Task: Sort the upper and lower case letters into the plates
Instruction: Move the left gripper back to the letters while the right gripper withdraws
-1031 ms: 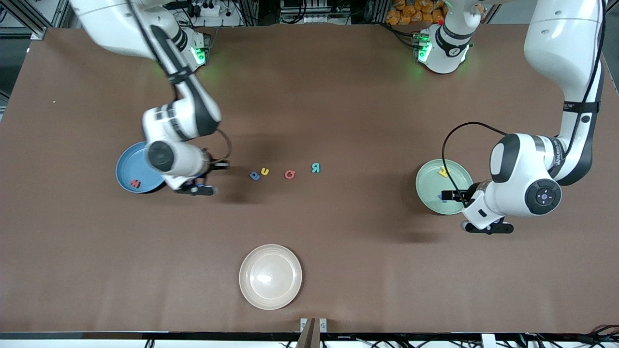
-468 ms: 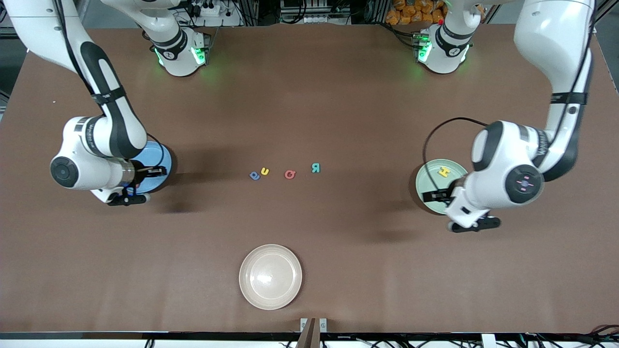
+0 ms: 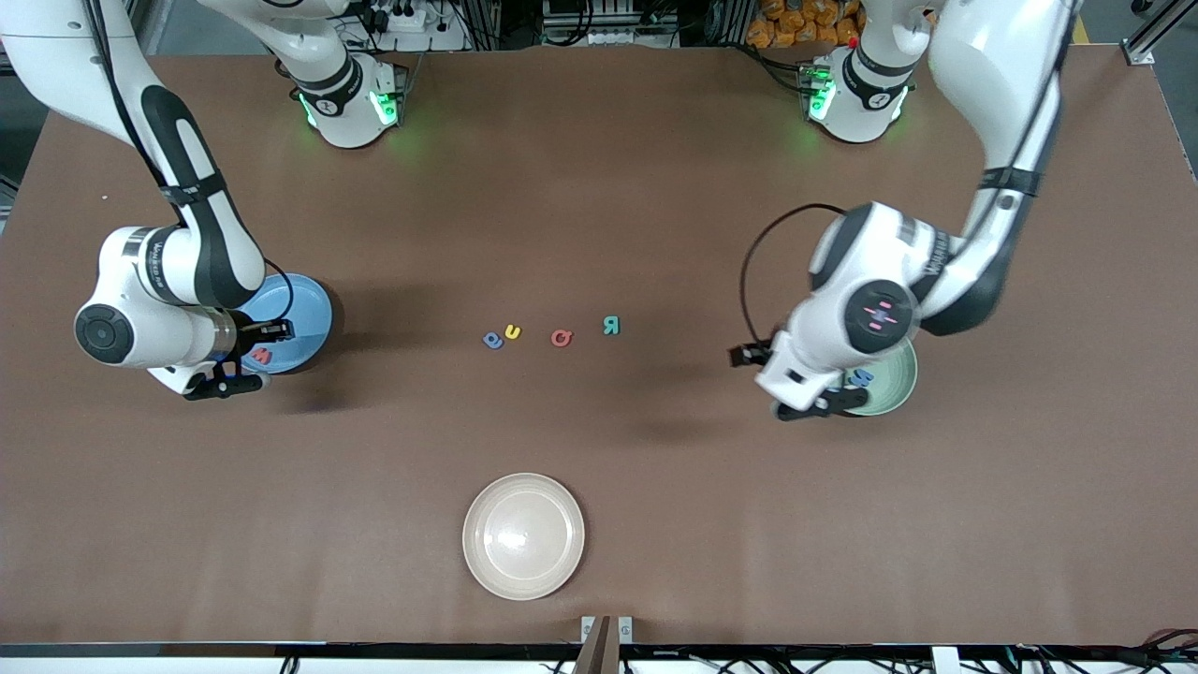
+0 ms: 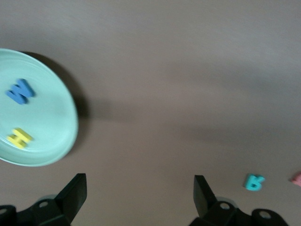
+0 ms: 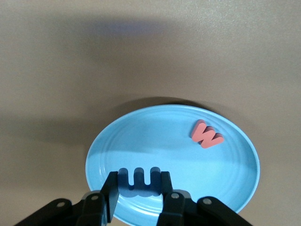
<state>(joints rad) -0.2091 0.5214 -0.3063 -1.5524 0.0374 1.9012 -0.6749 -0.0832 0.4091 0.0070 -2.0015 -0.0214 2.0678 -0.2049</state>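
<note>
The right tool (image 5: 138,188), clamped on a blue letter (image 5: 138,181) over the light blue plate (image 5: 235,141), should release low; the left tool (image 4: 140,194), fingers apart, hangs over bare bench (image 4: 188,70).

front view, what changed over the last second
The right gripper, shut on a blue letter, swung from the table beside the light blue plate to over that plate. The left gripper, open and empty, left the mint green plate and travelled toward the four letters mid-table. Those letters, the red letter in the blue plate and the cream plate stayed put.
</note>
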